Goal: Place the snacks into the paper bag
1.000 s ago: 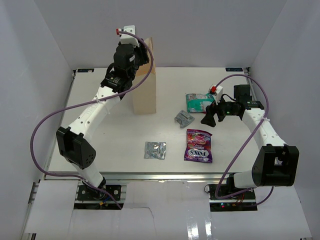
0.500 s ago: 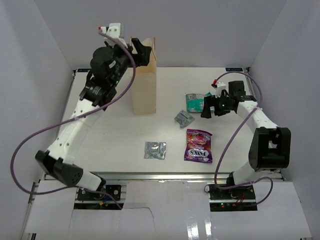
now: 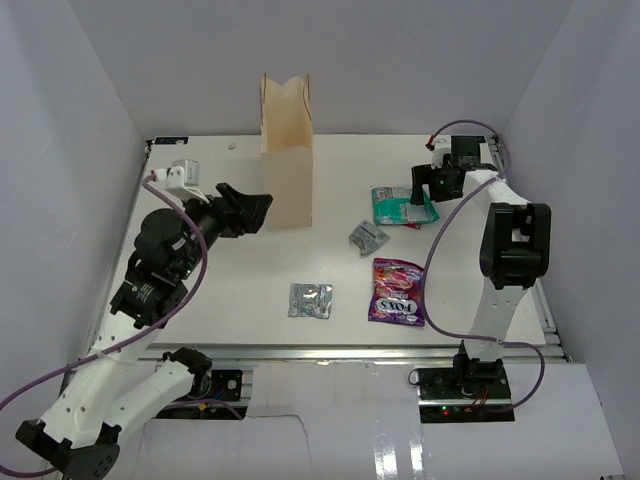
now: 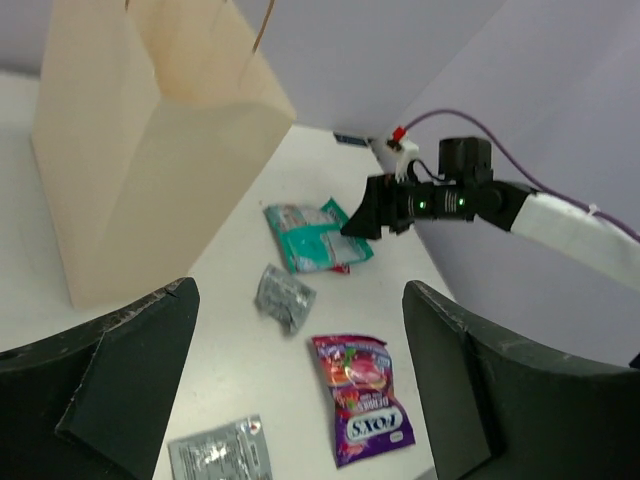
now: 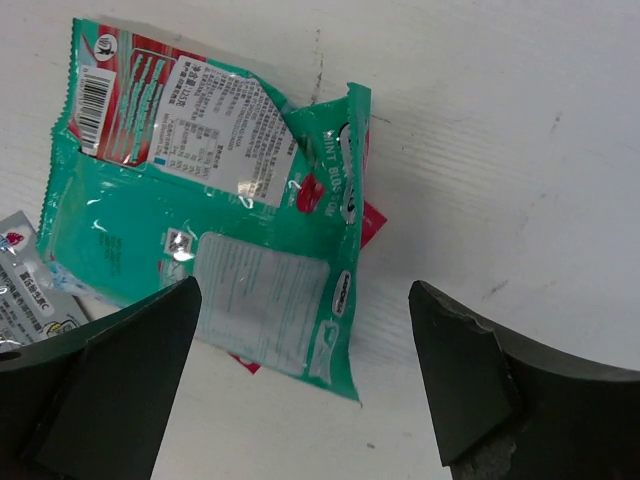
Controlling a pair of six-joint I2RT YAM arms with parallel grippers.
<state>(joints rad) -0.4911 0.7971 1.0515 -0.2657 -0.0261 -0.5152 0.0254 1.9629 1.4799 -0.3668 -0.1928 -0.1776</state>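
Right now your right gripper point(image 3: 424, 186) hangs wide open and empty just over the crinkly teal-and-white snack packet point(image 5: 210, 240), which lies flat on the white table point(image 3: 250, 280) well to the right of the tall cream paper bag point(image 3: 287, 150). A small pink-red packet point(image 5: 371, 222) pokes out from beneath it, so a shallow pinch may skid off the film or drag both along. Your left gripper point(image 3: 245, 208), also wide open and empty, sits just beside the bag and could tip it.

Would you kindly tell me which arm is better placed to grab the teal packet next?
Right: the right gripper, open, hovers over the teal packet; the left gripper sits beside the paper bag.
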